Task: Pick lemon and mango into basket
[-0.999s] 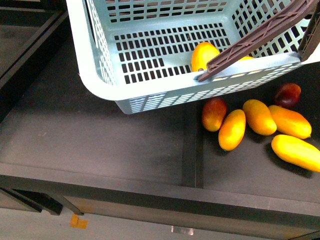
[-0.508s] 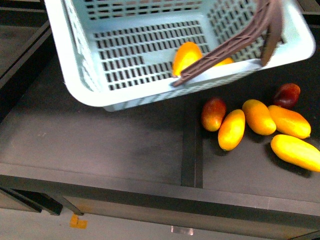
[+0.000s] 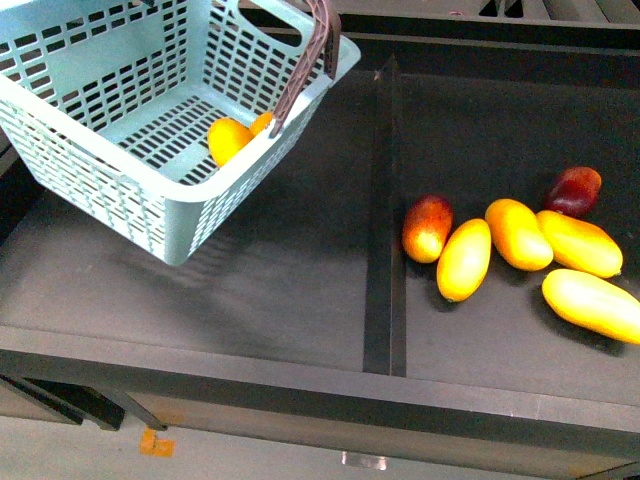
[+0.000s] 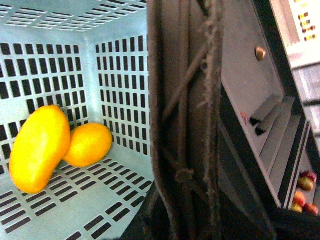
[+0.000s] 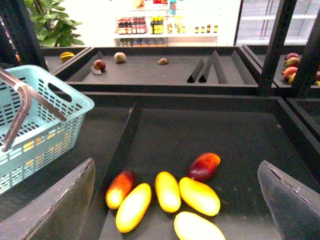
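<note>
My right pincer [image 5: 177, 200] is spread wide, its two dark fingers [image 5: 65, 200] at either edge of the wrist view, with nothing between them. It hangs over the right bay of the shelf [image 3: 250, 290], above a loose cluster of fruit. My left pincer I cannot judge: its wrist view is crossed down the middle by the brown handle [image 4: 185, 120] right against the lens, and the jaws themselves do not show.

The basket [image 3: 90, 190] sits at the far left, tilted, one corner dipping toward the shelf and throwing a soft shadow on it. Inside, on the slotted floor near a corner, the mango [image 4: 39, 149] and the lemon [image 4: 89, 144] lie touching, the lemon the smaller of the two and tucked closer to the corner wall.

The shelf is a dark matte tray with a raised front lip [image 3: 300, 385]. A dark divider [image 3: 385, 220] runs from near to far and splits it into a bare left bay and a right bay. In the right bay lie four yellow-orange mangoes [image 3: 465, 260] and two red-blushed ones [image 3: 427, 227], close together, several touching.

Beyond, the right wrist view shows a farther dark shelf [image 5: 165, 67] with a few scattered fruits, black uprights [image 5: 277, 40], a leafy plant [image 5: 50, 22] at far left, and bright store shelving with bottles [image 5: 150, 25] at the back. The floor below the front lip is pale, with a small orange mark [image 3: 155, 442].
</note>
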You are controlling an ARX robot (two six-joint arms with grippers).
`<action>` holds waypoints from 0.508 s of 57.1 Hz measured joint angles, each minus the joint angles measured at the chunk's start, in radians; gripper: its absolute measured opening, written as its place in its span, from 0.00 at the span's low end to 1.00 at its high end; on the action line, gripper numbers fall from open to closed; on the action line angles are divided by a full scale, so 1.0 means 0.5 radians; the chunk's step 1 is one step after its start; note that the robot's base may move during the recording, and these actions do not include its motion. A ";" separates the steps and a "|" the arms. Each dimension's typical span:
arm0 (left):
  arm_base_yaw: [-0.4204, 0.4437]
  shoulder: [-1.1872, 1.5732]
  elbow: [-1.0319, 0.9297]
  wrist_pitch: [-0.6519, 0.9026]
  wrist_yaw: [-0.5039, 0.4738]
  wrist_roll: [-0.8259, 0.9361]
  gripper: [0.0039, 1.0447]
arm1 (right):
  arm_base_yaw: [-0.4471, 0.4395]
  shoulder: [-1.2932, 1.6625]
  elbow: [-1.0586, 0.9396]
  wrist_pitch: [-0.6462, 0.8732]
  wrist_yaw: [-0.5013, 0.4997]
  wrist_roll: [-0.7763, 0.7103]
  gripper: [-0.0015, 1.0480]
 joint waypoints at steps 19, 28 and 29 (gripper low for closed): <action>0.203 0.490 0.769 -0.359 0.003 -0.523 0.05 | 0.000 0.000 0.000 0.000 0.000 0.000 0.92; 0.211 0.504 0.694 -0.358 0.094 -0.645 0.05 | 0.000 0.000 0.000 0.000 0.000 0.000 0.92; 0.208 0.501 0.683 -0.356 0.098 -0.652 0.05 | 0.000 0.000 0.001 0.000 0.000 0.000 0.92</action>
